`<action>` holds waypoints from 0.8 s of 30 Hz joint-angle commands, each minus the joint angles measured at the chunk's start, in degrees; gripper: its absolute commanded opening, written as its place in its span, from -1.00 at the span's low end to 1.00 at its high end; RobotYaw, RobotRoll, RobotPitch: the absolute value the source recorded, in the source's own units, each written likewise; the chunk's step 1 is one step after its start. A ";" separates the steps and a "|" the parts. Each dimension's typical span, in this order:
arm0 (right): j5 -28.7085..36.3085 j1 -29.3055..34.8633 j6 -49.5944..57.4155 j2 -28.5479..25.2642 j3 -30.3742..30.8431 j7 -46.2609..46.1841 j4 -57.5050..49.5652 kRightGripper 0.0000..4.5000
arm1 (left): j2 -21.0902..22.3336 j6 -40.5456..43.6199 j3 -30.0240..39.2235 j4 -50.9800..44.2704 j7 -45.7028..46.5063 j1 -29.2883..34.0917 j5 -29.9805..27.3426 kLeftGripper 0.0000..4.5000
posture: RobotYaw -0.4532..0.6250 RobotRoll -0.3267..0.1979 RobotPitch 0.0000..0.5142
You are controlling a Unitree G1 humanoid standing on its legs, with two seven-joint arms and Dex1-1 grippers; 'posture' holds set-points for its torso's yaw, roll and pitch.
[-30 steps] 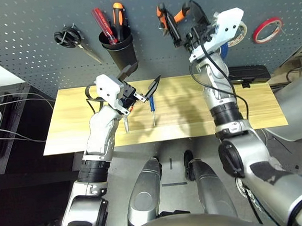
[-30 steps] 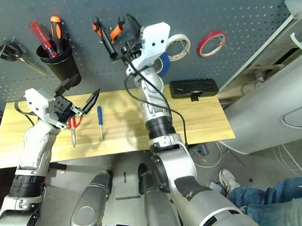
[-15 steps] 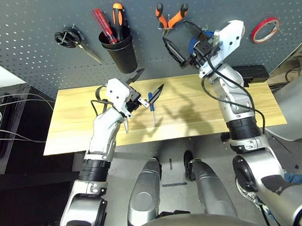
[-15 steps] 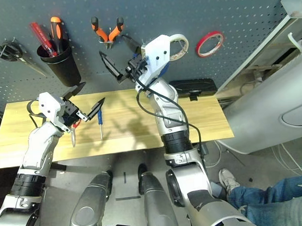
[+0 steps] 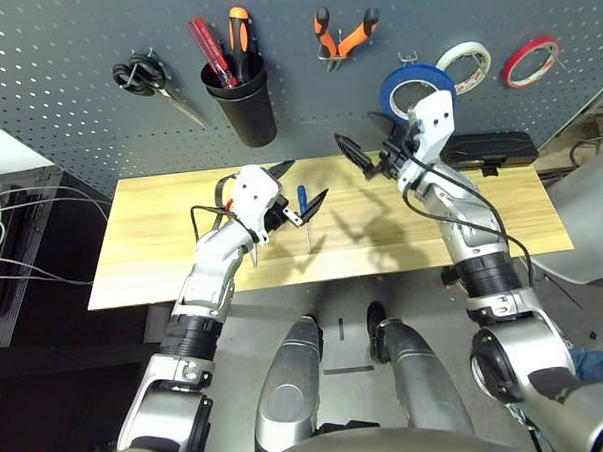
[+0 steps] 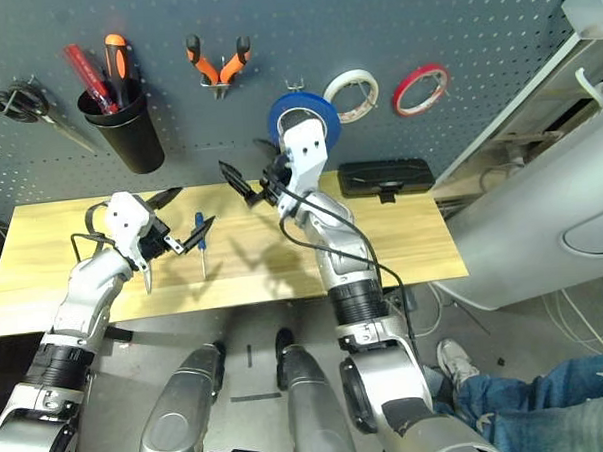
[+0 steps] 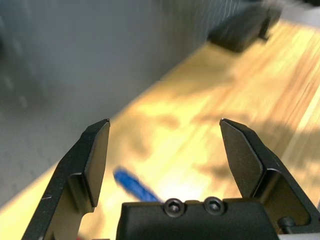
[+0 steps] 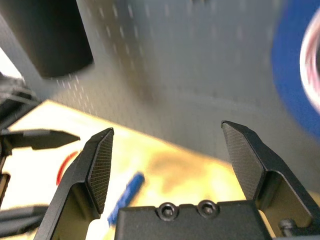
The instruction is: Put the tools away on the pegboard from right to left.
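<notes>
On the pegboard hang the orange-and-black pliers and the blue tape roll. The small blue-handled screwdriver lies on the wooden table. My left gripper hovers open just above and left of it, with nothing between its fingers. The red-handled scissors lie under that gripper, mostly hidden; their red handle shows in the right wrist view. My right gripper is open and empty above the table's back edge, below the pliers and left of the blue tape.
Black-handled scissors and a black cup of screwdrivers hang at the pegboard's left. White tape and red tape hang right of the blue roll. A black box sits at the table's back right.
My right gripper has come off the pliers, left hanging on their hook, and dropped down toward the table. My left gripper has moved lower, toward the screwdriver.
</notes>
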 commanded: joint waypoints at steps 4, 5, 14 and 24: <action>-1.62 3.40 -0.53 -1.56 1.00 1.50 2.42 0.98 | -1.74 -0.44 -1.80 9.97 3.13 -4.18 3.92 1.00 | 0.27 0.25 0.11; -1.75 3.77 -0.47 -1.88 0.95 1.61 2.64 0.98 | -2.52 0.03 -1.09 12.03 4.16 -5.59 3.55 1.00 | 0.25 0.25 0.14; -1.82 6.62 0.94 -3.99 1.31 2.90 1.42 0.98 | -7.48 1.39 0.88 27.53 7.68 -16.18 2.93 1.00 | 0.21 0.25 0.22; -1.61 8.94 3.41 -4.07 1.64 2.42 -2.59 0.98 | -10.23 7.25 1.41 38.50 12.05 -20.81 4.45 1.00 | 0.16 0.25 0.31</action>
